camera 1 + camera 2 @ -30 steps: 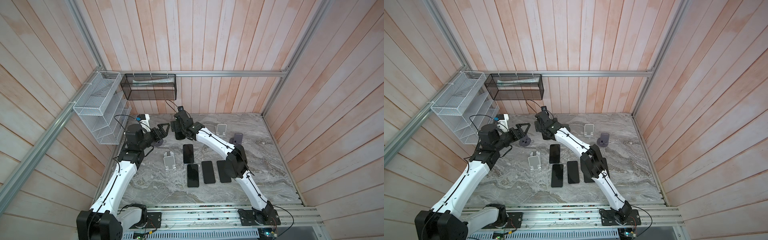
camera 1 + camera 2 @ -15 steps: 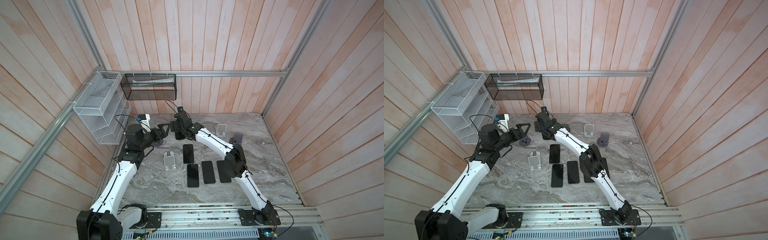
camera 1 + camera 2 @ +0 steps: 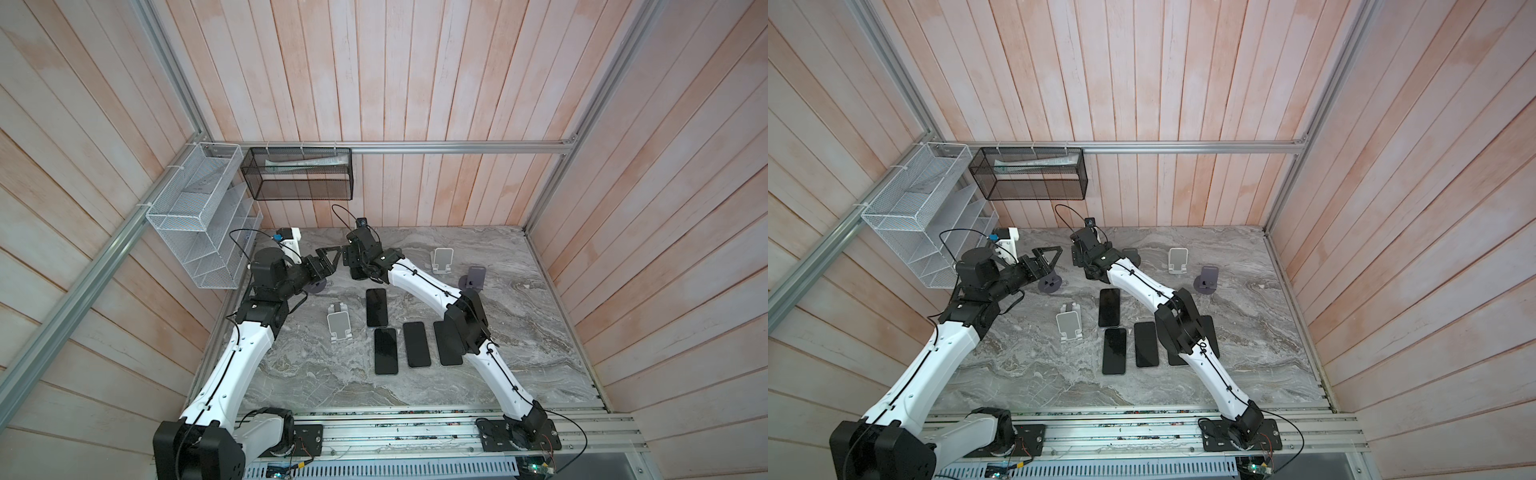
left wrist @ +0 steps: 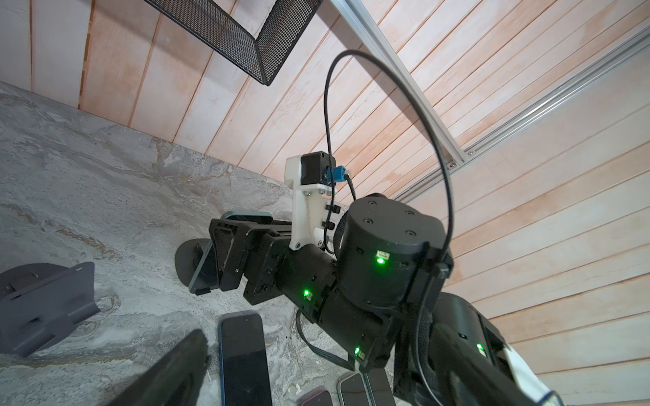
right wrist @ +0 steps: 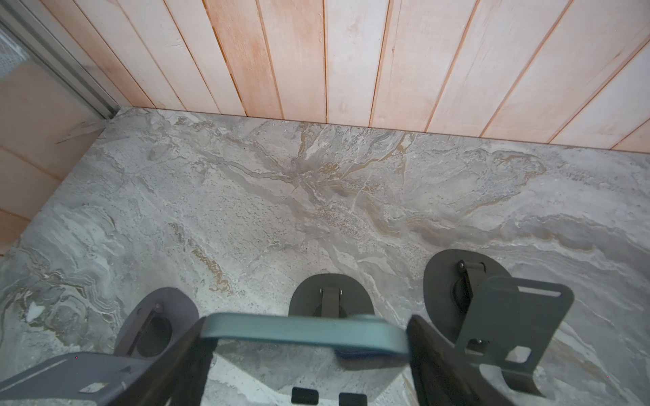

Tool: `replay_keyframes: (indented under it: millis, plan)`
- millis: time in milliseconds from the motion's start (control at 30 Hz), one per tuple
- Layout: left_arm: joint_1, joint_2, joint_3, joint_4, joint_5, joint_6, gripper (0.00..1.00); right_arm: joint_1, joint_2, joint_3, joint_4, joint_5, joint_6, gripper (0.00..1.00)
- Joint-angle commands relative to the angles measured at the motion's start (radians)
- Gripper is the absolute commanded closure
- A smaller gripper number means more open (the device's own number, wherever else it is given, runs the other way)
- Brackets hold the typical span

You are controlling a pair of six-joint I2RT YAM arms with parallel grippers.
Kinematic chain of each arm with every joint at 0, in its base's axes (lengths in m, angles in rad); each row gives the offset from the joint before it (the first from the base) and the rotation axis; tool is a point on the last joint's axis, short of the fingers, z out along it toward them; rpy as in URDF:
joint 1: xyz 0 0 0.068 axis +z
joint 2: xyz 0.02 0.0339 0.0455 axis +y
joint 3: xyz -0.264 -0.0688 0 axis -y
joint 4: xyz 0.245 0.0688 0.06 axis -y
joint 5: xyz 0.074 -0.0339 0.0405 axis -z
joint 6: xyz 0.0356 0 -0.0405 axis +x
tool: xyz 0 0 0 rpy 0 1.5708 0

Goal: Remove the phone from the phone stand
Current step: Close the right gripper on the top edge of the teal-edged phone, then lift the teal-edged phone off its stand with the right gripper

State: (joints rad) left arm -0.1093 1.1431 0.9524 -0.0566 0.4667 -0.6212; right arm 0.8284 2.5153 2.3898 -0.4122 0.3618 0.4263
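A teal phone (image 5: pixel 302 334) stands upright on a grey phone stand (image 5: pixel 330 295) at the back of the marble table (image 5: pixel 281 197). My right gripper (image 5: pixel 304 337) straddles it, and its two dark fingers (image 5: pixel 183 355) press against the phone's two side edges. The left wrist view shows the right gripper (image 4: pixel 225 253) from the side, with the phone (image 4: pixel 200 270) between its jaws. In both top views the right gripper (image 3: pixel 353 266) (image 3: pixel 1084 262) hides the phone. My left gripper (image 3: pixel 330 259) (image 3: pixel 1048 255) hovers open just to its left, holding nothing.
Several dark phones (image 3: pixel 376 307) (image 3: pixel 385 351) lie flat mid-table. Empty stands sit around: white (image 3: pixel 340 326) (image 3: pixel 442 259), purple (image 3: pixel 473 278), and two flanking the gripped phone (image 5: pixel 154 316) (image 5: pixel 492 309). A white wire rack (image 3: pixel 199 216) and a black mesh basket (image 3: pixel 299 174) hang on the walls.
The right gripper's jaws have closed in onto the phone's sides. Both arms have stayed almost where they were, and the left gripper is still wide open.
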Motion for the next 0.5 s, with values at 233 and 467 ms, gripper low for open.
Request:
replay_keyframes:
  millis: [233,467]
  plan:
    - [0.008,0.010,-0.009,0.040,0.035,-0.012,0.00,-0.005,0.060,0.058,-0.006,-0.003,0.052,0.17]
    - [0.011,-0.001,-0.014,0.041,0.022,-0.013,0.00,-0.005,0.074,0.059,-0.012,0.007,0.069,0.18]
